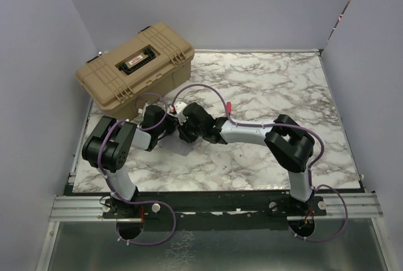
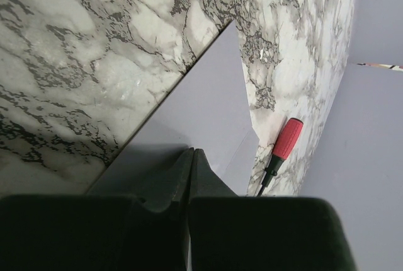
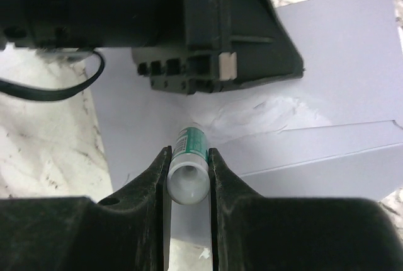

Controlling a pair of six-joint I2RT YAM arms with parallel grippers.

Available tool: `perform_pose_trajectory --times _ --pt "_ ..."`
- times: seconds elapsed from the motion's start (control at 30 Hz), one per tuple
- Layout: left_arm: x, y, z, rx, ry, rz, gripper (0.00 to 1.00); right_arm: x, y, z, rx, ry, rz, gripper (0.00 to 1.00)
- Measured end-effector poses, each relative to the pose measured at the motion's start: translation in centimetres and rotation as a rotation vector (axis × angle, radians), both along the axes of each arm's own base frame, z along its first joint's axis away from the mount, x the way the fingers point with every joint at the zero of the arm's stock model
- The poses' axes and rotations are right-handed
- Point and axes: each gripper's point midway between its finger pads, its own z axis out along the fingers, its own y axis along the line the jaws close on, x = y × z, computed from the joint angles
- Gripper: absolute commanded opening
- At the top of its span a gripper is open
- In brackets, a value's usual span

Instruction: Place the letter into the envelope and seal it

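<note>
Two lilac walls (image 1: 38,44) flank the veined marble worktop (image 1: 271,88); left fingers (image 2: 170,183) pressed together over the flat grey envelope (image 2: 208,94), right fingers (image 3: 148,183) pinching a cylindrical glue stick (image 3: 189,179).

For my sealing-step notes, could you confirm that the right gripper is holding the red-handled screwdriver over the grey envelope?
Not quite: the right gripper is holding a green-and-white glue stick over the grey envelope, as the right wrist view shows. The red-handled screwdriver lies on the table, seen in the left wrist view.
</note>
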Motion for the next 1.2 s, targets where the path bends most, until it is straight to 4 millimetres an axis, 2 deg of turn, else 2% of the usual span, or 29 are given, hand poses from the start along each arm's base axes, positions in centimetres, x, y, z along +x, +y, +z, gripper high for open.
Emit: perform_pose_trajectory --times 0.2,0.37,0.6,0.93,1.2 --pt "0.0 0.0 0.0 0.000 -0.001 -0.001 0.00 -1.6 -0.4 0.0 0.002 0.027 0.012 0.00" --pt "0.0 0.0 0.0 0.013 -0.009 -0.016 0.00 -1.0 -0.5 -0.1 0.002 0.030 -0.039 0.00" --pt "0.0 0.0 0.0 0.034 -0.022 -0.037 0.00 1.4 -0.3 0.0 0.026 0.036 -0.143 0.00" --pt "0.0 -0.1 0.1 0.043 -0.029 -0.050 0.00 5.8 -2.4 0.2 0.020 0.003 -0.303 0.00" --pt "0.1 -0.1 0.1 0.050 -0.025 -0.056 0.00 6.3 -2.6 0.4 0.012 0.014 -0.325 0.00"
